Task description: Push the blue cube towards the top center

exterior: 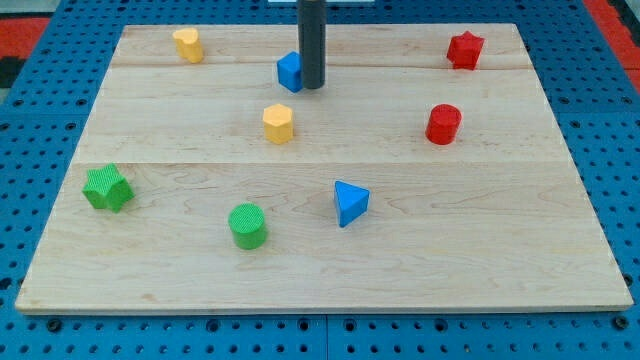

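Observation:
The blue cube (pixel 289 71) sits on the wooden board (pixel 320 260) near the view's top centre, slightly left of the middle. My tip (pixel 313 86) stands right against the cube's right side, touching or nearly touching it. The dark rod rises straight up from there and leaves the view at the top.
A yellow block (pixel 187 44) is at the top left and a yellow hexagonal block (pixel 279 123) lies below the cube. A red star (pixel 465 49) and red cylinder (pixel 443 124) are at the right. A green star (pixel 107 188), green cylinder (pixel 247 225) and blue triangle (pixel 350 202) lie lower.

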### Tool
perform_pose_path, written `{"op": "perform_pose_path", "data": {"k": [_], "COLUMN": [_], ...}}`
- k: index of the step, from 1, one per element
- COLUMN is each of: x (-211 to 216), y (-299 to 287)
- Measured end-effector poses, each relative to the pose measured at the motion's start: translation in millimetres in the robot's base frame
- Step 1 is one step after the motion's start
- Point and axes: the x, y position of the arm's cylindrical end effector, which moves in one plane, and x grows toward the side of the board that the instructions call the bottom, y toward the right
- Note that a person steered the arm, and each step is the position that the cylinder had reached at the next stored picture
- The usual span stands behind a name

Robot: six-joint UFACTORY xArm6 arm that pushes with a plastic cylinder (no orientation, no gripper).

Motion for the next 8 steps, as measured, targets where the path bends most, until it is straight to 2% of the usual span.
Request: {"op": "perform_pose_path", "data": {"k": [1,5,6,7,8], "x": [-3,-28,-28,-47,-13], "y": [-42,-89,-49,-30,1]}}
